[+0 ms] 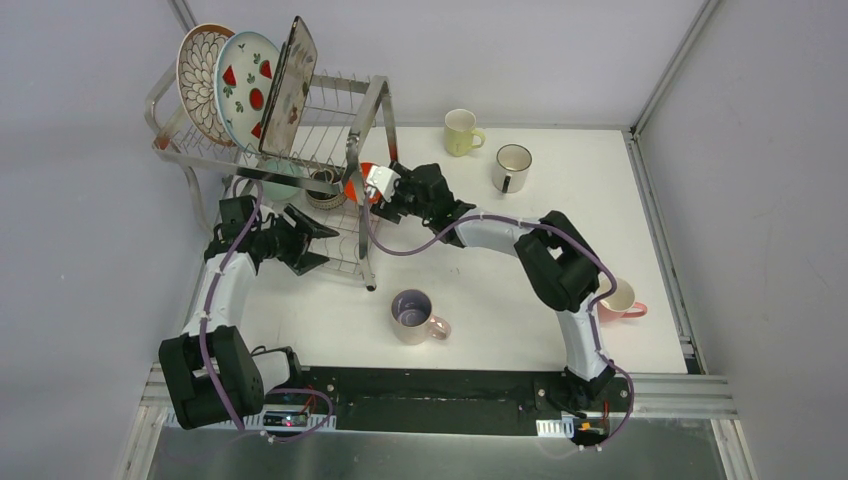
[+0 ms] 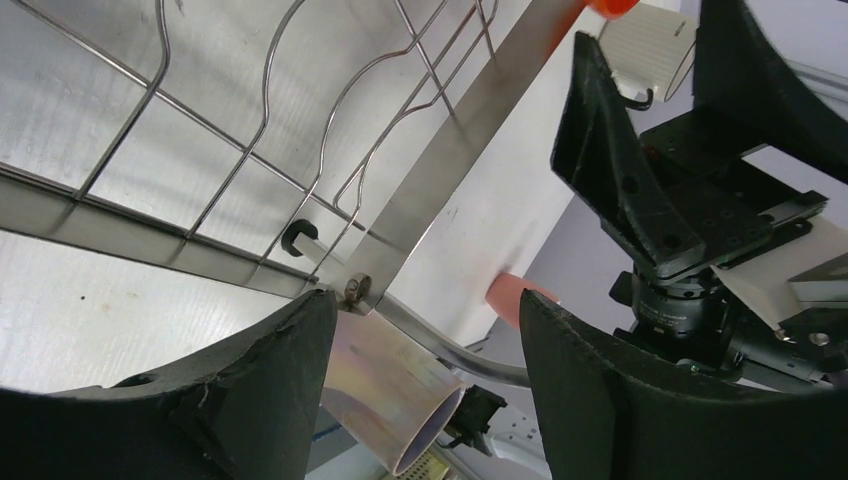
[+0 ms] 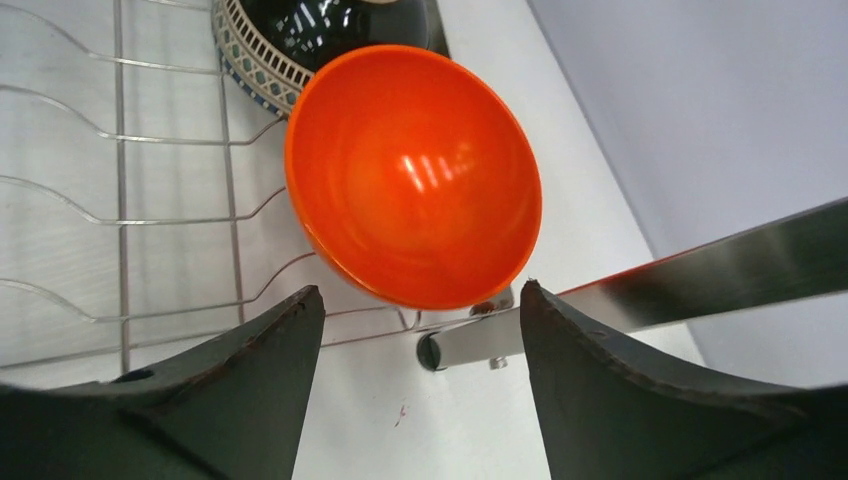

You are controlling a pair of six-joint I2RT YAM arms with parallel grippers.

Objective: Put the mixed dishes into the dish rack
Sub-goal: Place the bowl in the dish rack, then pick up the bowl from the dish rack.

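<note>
The orange bowl [image 3: 415, 180] sits on the wire floor of the lower tier of the dish rack [image 1: 372, 110], at its right end, just beside the brown bowl [image 3: 300, 35]. A flat steel bar [image 3: 700, 270] of the rack passes close under the bowl's rim, so the room there is narrow. Toward the white table [image 1: 500, 280] the way is open.

The right gripper [image 3: 420, 290] is released. Its 2 fingers stand wide, and the bowl lies just past their tips, not between them. The left gripper [image 2: 428, 300] is released too and holds nothing. It hangs at the rack's front edge, near a shiny tubular leg [image 2: 385, 385].

The top view shows the rest. 3 plates stand upright in the upper tier: the petal-pattern plate [image 1: 203, 80], the red-fruit plate [image 1: 248, 90] and the flowered square plate [image 1: 290, 85]. 4 mugs are on the table. The yellow mug [image 1: 462, 132] and the white mug [image 1: 510, 168] are at the far side. The lilac mug [image 1: 413, 315] is in the near middle. The pink mug [image 1: 622, 300] is near the right edge, half hidden behind the right arm.
</note>
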